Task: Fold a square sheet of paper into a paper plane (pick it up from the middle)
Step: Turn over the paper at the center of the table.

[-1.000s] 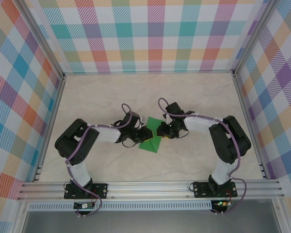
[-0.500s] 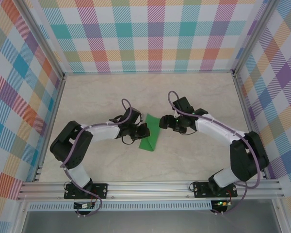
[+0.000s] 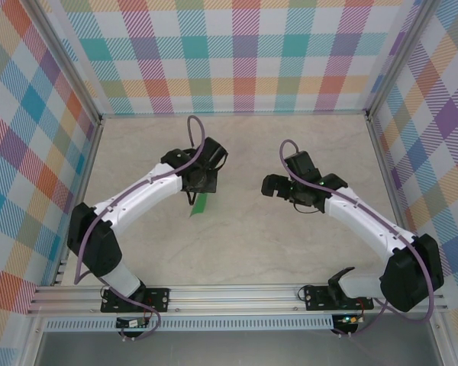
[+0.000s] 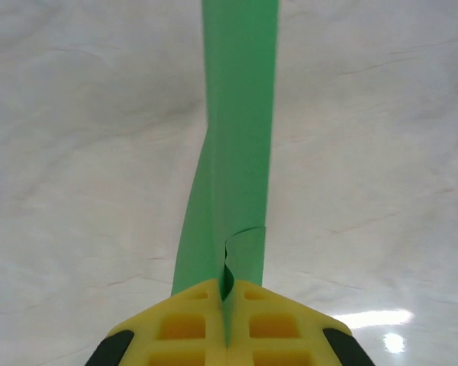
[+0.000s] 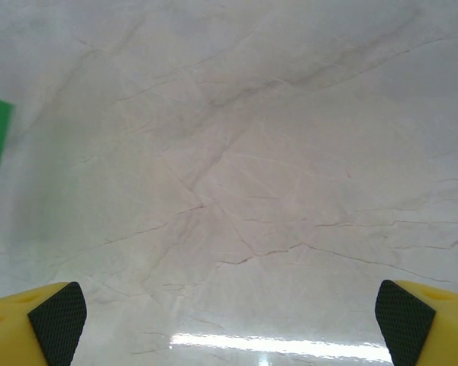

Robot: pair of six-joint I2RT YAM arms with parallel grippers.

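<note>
Top external view: the left gripper [image 3: 201, 185] is clenched on the paper [image 3: 199, 203], which hangs from it as a narrow green strip over the table [image 3: 244, 244], left of centre and toward the far side. A second ago the paper lay nearer the middle as a broader folded shape, with both grippers meeting at it. Since then the left arm has carried it far and left. The right gripper [image 3: 269, 185] has released it and drawn back right, well apart from the paper, jaws wide. In the left wrist view, yellow fingers [image 4: 187, 328] press together on the paper's creased end.
</note>
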